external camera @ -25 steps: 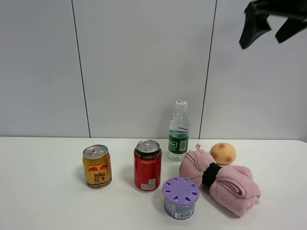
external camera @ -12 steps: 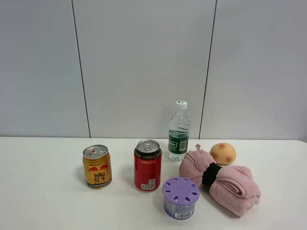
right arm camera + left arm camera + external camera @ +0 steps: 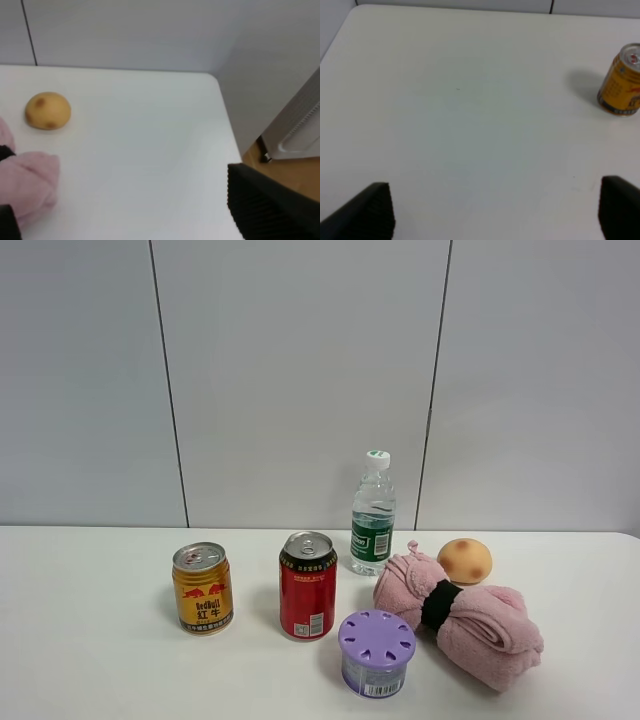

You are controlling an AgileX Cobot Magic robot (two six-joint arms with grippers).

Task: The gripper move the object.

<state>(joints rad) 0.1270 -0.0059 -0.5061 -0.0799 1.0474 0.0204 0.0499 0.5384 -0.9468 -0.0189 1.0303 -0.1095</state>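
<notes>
On the white table (image 3: pixel 100 640), your object (image 3: pixel 465 560) sits at the pink towel's (image 3: pixel 470 625) 12 o'clock, just beside it. Your left gripper (image 3: pixel 495 215) hangs with jaws released; the right gripper's (image 3: pixel 270 205) jaws are partly open.

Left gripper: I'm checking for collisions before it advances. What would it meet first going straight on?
Probably only the bare white table. The left gripper is open over it, and the yellow can stands well off to one side.

"RedBull" with Chinese characters on the gold can (image 3: pixel 202 589); other labels illegible.
</notes>
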